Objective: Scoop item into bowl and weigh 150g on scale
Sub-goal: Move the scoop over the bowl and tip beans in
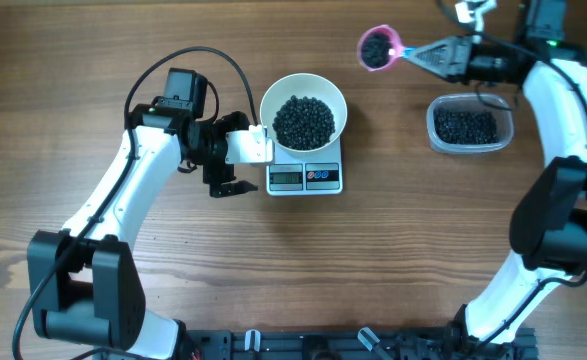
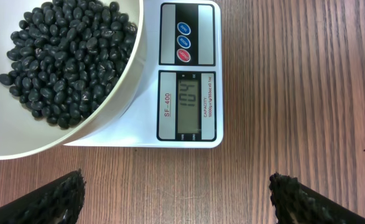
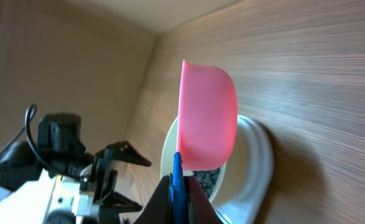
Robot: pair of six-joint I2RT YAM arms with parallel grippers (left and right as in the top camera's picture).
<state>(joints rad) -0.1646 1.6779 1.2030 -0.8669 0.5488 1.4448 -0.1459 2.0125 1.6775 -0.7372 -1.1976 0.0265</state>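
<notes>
Left gripper (image 1: 251, 153) stands wide open on the near-left side of the scale (image 1: 305, 178), its two black fingers spread and holding nothing. From its wrist camera the left gripper (image 2: 179, 202) looks straight at the scale (image 2: 188, 134), with one dark ridged fingertip (image 2: 51, 199) low at each side and bare wood between them.

Over on the other side, the right gripper (image 1: 431, 53) is clamped shut on the blue handle (image 1: 409, 52) of a pink scoop (image 1: 377, 46). The scoop carries a small load of black beans (image 1: 375, 47) and sits up and to the right of the bowl (image 1: 273, 100), between it and the tub (image 1: 432, 122), not over either one. In the right wrist view the right gripper (image 3: 177, 204) pinches the handle (image 3: 177, 177) at the bottom edge, and the scoop (image 3: 207, 118) rises from it showing only its pink outside. Past it lie the bowl (image 3: 254, 155) and a few of the beans (image 3: 206, 179) inside.

That white bowl rests on the scale's platform and covers most of it. Only the front strip with the display (image 2: 191, 102) and three round buttons (image 2: 183, 42), two blue and one red, is uncovered. A good heap of black beans (image 1: 304, 122) fills the bottom of the bowl (image 2: 123, 87). As far as I can make out, the display reads 104.

Well to the right on the bench (image 1: 73, 60) sits the clear plastic tub, with more of the beans (image 1: 466, 126) lying in a shallow layer inside.
</notes>
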